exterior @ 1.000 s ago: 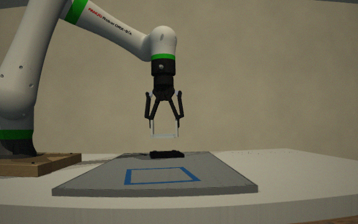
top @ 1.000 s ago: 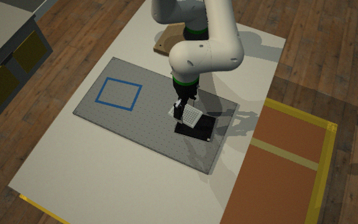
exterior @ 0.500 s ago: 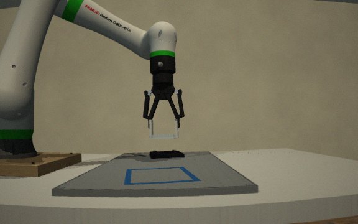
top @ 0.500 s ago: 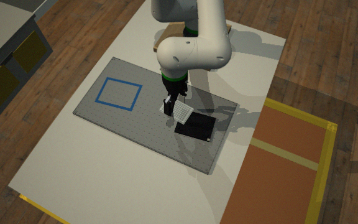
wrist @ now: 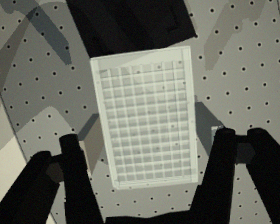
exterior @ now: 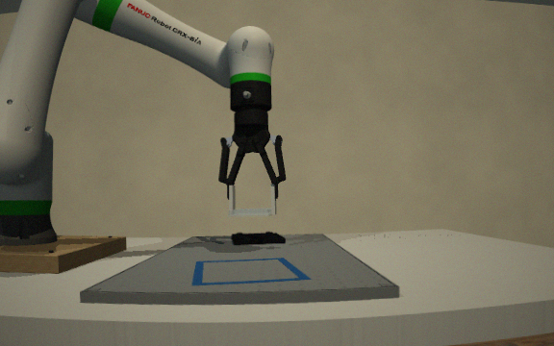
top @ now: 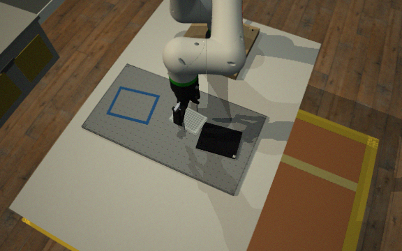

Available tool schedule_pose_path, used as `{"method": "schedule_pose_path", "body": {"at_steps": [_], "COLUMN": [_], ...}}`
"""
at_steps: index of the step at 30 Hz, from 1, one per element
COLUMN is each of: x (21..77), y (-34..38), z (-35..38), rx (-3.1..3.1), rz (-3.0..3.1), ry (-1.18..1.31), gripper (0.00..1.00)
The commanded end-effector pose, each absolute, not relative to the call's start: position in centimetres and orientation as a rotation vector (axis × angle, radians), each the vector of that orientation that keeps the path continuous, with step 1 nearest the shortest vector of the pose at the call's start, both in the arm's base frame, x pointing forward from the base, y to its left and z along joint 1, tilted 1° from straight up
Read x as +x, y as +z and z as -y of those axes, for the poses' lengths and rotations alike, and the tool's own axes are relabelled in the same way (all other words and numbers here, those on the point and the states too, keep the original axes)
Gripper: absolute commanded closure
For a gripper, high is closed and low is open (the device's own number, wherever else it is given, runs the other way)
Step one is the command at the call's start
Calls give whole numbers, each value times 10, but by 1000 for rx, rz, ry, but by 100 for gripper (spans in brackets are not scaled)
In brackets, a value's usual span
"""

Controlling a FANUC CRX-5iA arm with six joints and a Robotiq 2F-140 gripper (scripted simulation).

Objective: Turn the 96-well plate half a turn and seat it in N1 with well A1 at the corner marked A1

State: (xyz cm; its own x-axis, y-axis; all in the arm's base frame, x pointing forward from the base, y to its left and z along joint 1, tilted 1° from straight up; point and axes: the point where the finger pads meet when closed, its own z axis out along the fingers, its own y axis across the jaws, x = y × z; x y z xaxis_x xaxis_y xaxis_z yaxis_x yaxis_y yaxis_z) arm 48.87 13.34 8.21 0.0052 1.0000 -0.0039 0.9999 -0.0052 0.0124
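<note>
My gripper (top: pixel 183 116) is shut on the white 96-well plate (top: pixel 190 120) and holds it well above the grey deck (top: pixel 173 129). In the exterior view the plate (exterior: pixel 252 210) hangs level between the fingers (exterior: pixel 252 194), high over the deck. The wrist view shows the plate (wrist: pixel 145 117) between my two dark fingers. The black plate nest N1 (top: pixel 219 140) lies empty just to the right of the plate, with a small white mark at one corner (top: pixel 234 156). It also shows in the wrist view (wrist: pixel 124 3). I cannot tell where the cut corner is.
The blue taped outline B1 (top: pixel 133 105) lies on the deck's left part, also near the front in the exterior view (exterior: pixel 248 271). The robot's wooden base (exterior: pixel 41 250) stands off the deck. A dark cabinet (top: pixel 5 63) stands at the far left.
</note>
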Motion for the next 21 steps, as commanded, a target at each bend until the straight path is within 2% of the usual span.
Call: {"method": "schedule_pose_path", "body": {"at_steps": [1, 21], "x": [490, 497], "y": [82, 81], "z": [-124, -64], "rx": [2219, 2219], "rz": [-2208, -2208], "ry": [10, 10], "gripper": [100, 100]}}
